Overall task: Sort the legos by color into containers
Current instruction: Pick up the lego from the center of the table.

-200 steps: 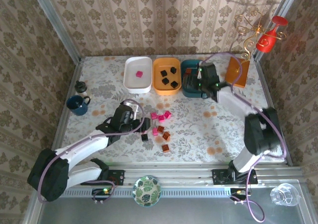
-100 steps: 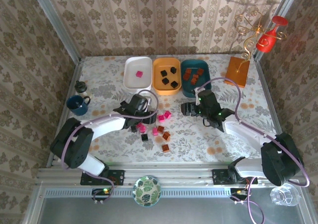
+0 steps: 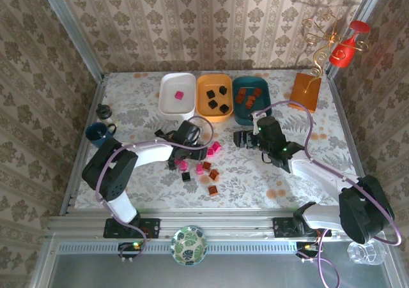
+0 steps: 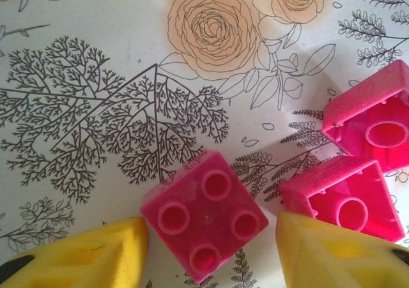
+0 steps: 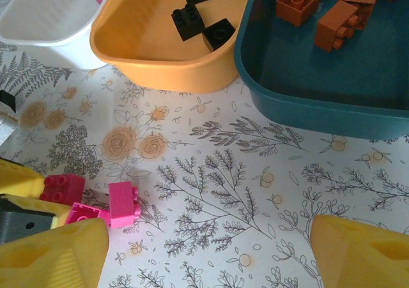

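Pink lego [image 4: 206, 224] studs-up, corner-on between released left claw [image 4: 211, 246]; right claw [image 5: 211, 237] spread.

This is a robot test cell dressed up as a home. The left arm [image 3: 137, 155] and right arm [image 3: 313, 170] are bolted to an aluminium rail [image 3: 243, 227] behind the jaws, and purple cables [image 3: 307, 125] loop off them. Beyond the jaws stand wallpaper panels [image 3: 211, 26] in a damask pattern, framed by bare metal posts [image 3: 70, 29]. Under the spread jaws of the left gripper [image 4: 208, 253] and the right gripper [image 5: 208, 250] lies a floral tablecloth [image 3: 140, 103]. Household props sit about. A dark blue mug [image 3: 97, 133] is out to the left of the left jaws. A gold wire stand [image 3: 319, 36] rises far beyond the right jaws. A patterned bowl [image 3: 189, 244] and a drinking glass [image 3: 365, 250] rest behind the rail.
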{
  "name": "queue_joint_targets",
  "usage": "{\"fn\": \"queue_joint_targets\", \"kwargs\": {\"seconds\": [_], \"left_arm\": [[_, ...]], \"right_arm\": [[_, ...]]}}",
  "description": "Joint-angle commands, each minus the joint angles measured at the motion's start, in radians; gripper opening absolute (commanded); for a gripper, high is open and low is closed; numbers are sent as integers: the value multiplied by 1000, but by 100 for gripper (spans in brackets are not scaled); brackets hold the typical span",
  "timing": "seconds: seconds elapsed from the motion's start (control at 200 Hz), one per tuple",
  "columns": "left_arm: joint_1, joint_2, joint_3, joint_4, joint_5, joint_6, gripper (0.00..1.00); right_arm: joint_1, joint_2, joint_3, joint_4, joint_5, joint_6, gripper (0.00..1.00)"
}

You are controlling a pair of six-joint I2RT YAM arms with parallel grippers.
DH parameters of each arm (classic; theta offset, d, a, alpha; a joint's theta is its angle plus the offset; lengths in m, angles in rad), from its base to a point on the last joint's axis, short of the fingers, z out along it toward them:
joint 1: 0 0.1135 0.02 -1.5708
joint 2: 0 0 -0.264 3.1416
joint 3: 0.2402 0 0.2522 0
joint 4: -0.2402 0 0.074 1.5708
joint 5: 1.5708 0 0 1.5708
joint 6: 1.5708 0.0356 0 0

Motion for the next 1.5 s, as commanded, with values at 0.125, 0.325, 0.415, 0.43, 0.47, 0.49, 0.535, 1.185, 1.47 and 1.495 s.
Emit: {"fn": "queue_joint_targets", "kwargs": {"seconds": [0.125, 0.325, 0.415, 0.43, 0.47, 0.49, 0.535, 1.185, 1.47, 1.495], "left_arm": [[-14, 85, 56, 6, -30, -15, 54], [-18, 92, 62, 23, -56, -24, 45], [-19, 91, 66, 33, -57, -25, 44], [-19, 91, 68, 31, -60, -25, 44], [-19, 86, 73, 30, -66, -22, 44], [-19, 85, 75, 31, -69, -21, 44], [-19, 80, 77, 32, -78, -18, 45], [-2, 33, 132, 22, -227, 51, 36], [169, -57, 213, 30, -210, 92, 34], [186, -51, 228, 30, -205, 96, 34]], "right_arm": [[-3, -23, -14, 21, 29, -17, 84], [-2, -11, -14, 27, 27, -17, 84], [-2, -5, -13, 25, 27, -17, 84], [-1, -5, -13, 26, 27, -16, 84], [-2, -5, -14, 27, 27, -16, 84], [-2, -5, -15, 27, 27, -16, 84], [-2, -4, -16, 28, 28, -17, 84], [-2, 0, -17, 29, 29, -17, 84], [-2, -4, -20, 31, 26, -15, 84], [-2, -4, -20, 31, 27, -15, 84]]}}
